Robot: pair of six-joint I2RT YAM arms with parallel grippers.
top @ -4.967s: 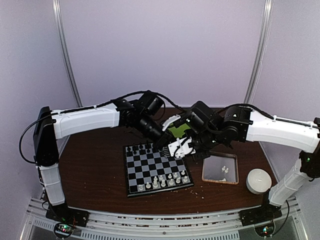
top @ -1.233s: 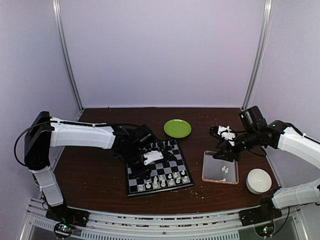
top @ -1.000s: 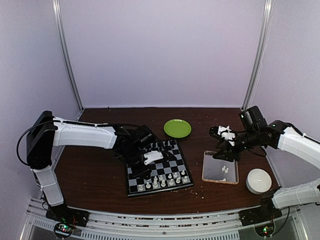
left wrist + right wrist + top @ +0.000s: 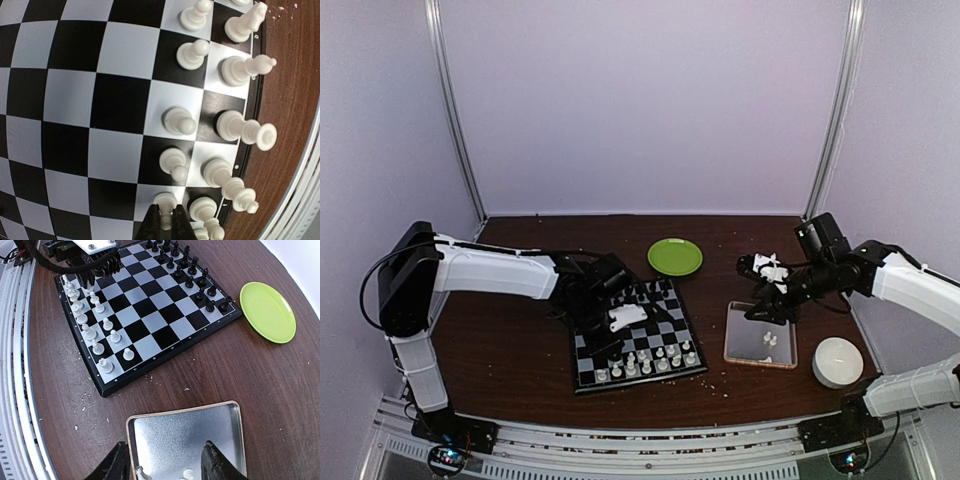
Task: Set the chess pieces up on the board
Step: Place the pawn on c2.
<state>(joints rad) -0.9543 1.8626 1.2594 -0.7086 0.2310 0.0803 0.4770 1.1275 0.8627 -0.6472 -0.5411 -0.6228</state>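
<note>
At table [image 4: 510, 350] centre, board [image 4: 150, 305] lies flat. White chess pieces [image 4: 645, 362] stand in two rows along its 6 o'clock edge, black pieces [image 4: 190, 282] along the 12 o'clock edge. Left tool [image 4: 166, 225] is low over the white rows, its fingers nearly closed and pinching a white pawn [image 4: 165, 201] over a light square; can't tell if the pawn touches the board. Right tool [image 4: 165, 465] is at 3 o'clock of the board, above tray [image 4: 200, 415], fingers part open, holding nothing. Loose white pieces [image 4: 187, 474] lie in the tray. Green plate [image 4: 675, 256] is at 1 o'clock of the board, white bowl [image 4: 838, 362] at 3 o'clock of the tray.
</note>
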